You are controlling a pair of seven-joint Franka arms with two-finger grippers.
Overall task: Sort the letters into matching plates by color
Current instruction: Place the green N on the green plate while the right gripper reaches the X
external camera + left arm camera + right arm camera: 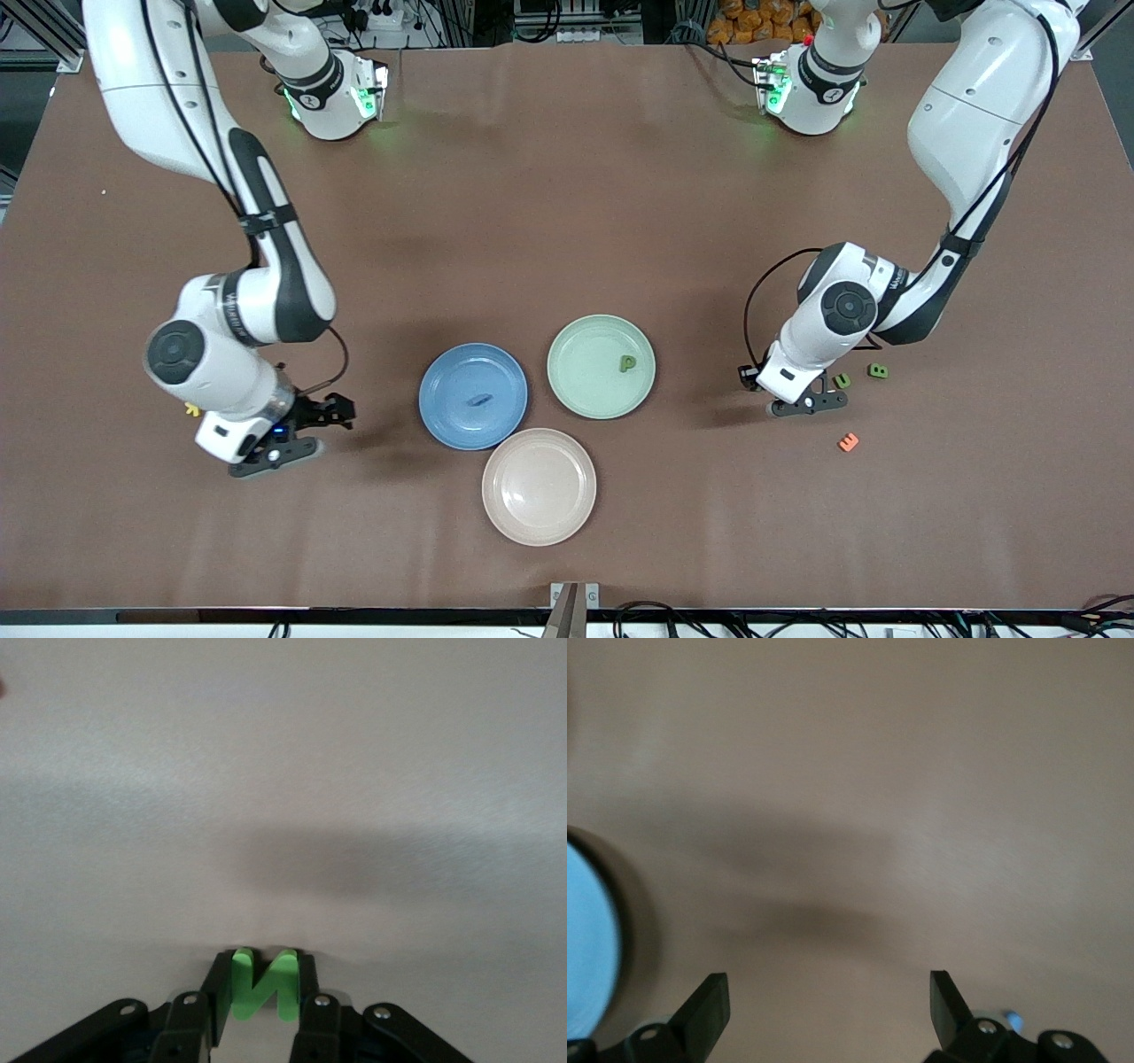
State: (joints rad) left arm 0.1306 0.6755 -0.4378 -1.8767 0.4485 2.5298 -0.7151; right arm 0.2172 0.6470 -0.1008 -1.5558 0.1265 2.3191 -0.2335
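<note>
My left gripper [803, 406] is shut on a green letter N [261, 988], low over the table beside a green U [842, 380] and a green B [877, 371]. The N is hidden in the front view. The pale green plate [580, 385] holds a green P [627, 363]. The blue plate [447, 412] holds one blue letter [478, 400]. My right gripper [341, 413] is open and empty, well above bare table at the right arm's end, beside the blue plate, whose rim shows in the right wrist view [585, 939].
A beige-pink plate [539, 514] lies nearer the front camera than the two other plates. An orange letter [849, 441] lies near the left gripper. A yellow letter [191, 409] shows beside the right arm's wrist.
</note>
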